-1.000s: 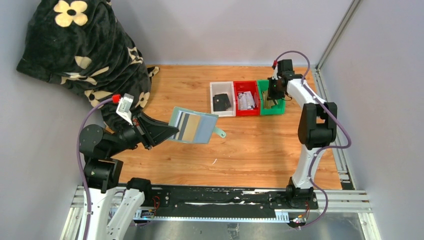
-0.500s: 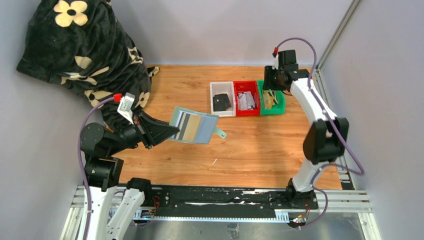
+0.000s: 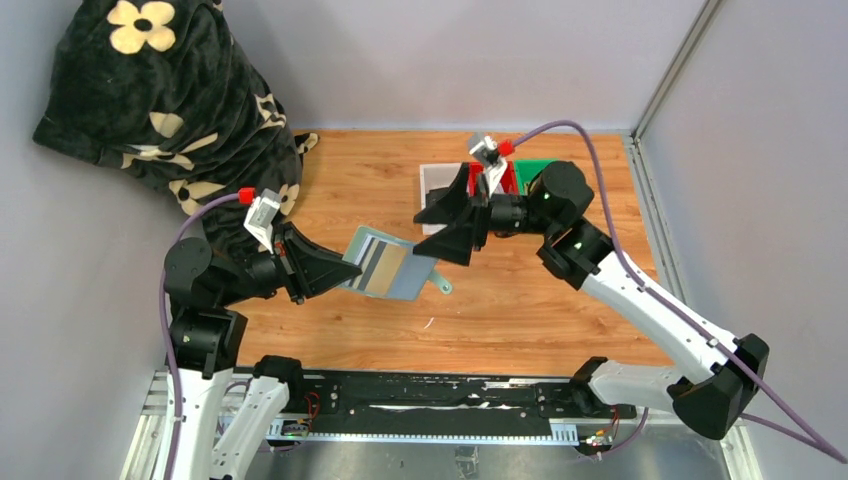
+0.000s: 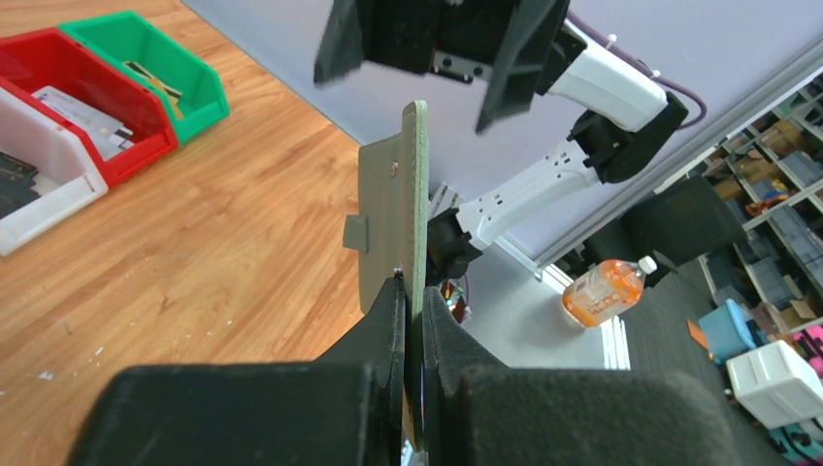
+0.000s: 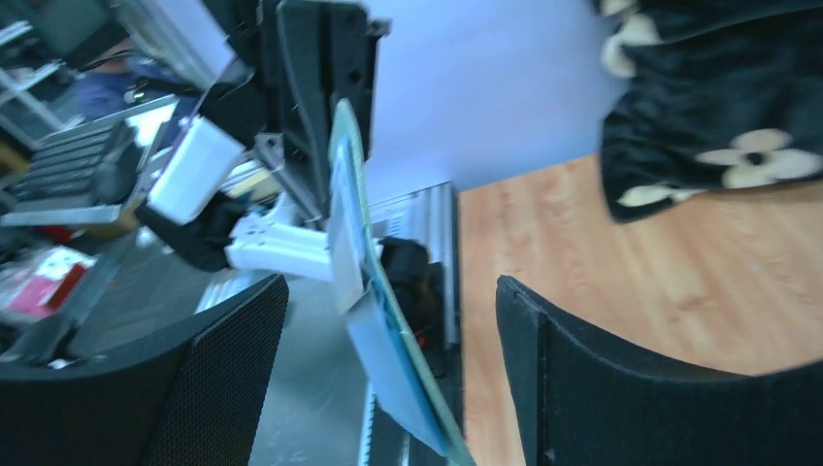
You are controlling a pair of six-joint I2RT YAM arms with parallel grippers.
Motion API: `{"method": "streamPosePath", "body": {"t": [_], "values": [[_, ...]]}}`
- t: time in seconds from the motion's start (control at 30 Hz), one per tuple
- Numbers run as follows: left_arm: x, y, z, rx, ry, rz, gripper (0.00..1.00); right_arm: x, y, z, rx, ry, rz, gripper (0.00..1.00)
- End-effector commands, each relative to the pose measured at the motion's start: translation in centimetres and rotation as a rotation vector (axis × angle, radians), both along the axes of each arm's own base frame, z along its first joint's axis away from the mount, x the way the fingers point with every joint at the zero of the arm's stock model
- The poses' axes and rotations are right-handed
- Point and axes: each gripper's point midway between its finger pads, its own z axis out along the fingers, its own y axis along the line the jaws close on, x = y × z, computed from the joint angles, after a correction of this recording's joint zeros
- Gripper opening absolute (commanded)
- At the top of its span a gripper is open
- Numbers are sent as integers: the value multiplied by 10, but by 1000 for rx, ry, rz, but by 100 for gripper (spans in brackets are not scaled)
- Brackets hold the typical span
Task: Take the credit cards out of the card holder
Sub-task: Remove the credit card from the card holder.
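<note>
Left gripper (image 3: 345,270) squeezes card holder (image 3: 400,272) at 9 o'clock edge. Right gripper (image 3: 447,228) spread wide at 3 o'clock. Card holder soft, bendy. Credit cards (image 3: 385,262) stiff, slippy: pinch bare edge.

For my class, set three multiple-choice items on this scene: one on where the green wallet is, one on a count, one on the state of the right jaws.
1. Where is the wallet?
A lying flat
B in the air, held by the left jaws
C under the blanket

2. How many bins stand on the table?
A two
B three
C five

3. The right jaws are:
A open, gripping nothing
B shut on a card
C shut on the blanket

Key:
1 B, the left jaws pinch its edge above the wood.
2 B, white bin, red bin, green bin.
3 A, they stand well apart, clear of the wallet.
</note>
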Motion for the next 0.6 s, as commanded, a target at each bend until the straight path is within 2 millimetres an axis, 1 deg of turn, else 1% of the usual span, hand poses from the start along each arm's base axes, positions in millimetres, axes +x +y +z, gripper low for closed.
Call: {"method": "streamPosePath", "body": {"t": [0.0,0.1,0.2,0.3,0.33,0.37,0.4,0.43,0.5,0.53,0.57], "values": [[-8,0,10,16,-62,-30,0,-49,5,-3,47,8,208,83],[-6,-1,11,13,-54,-40,0,-58,7,-17,20,21,240,83],[-6,-2,11,13,-49,-50,0,-59,10,-31,-14,37,250,83],[-5,-2,9,16,-50,-53,0,-62,13,-34,-20,55,282,71],[-4,-2,8,21,-57,-47,0,-62,15,-35,-20,63,282,64],[-1,-1,5,29,-60,-31,0,-61,17,-36,-22,75,273,55],[3,1,2,39,-59,-4,0,-58,19,-35,-24,87,262,44],[5,2,1,48,-76,10,0,-57,23,-36,-29,98,249,31],[13,6,-2,67,-106,71,0,-50,30,-41,-68,121,200,9],[16,8,-2,76,-124,103,0,-47,34,-46,-94,131,173,3],[19,11,-2,82,-140,131,0,-45,38,-50,-120,146,150,1]]}}
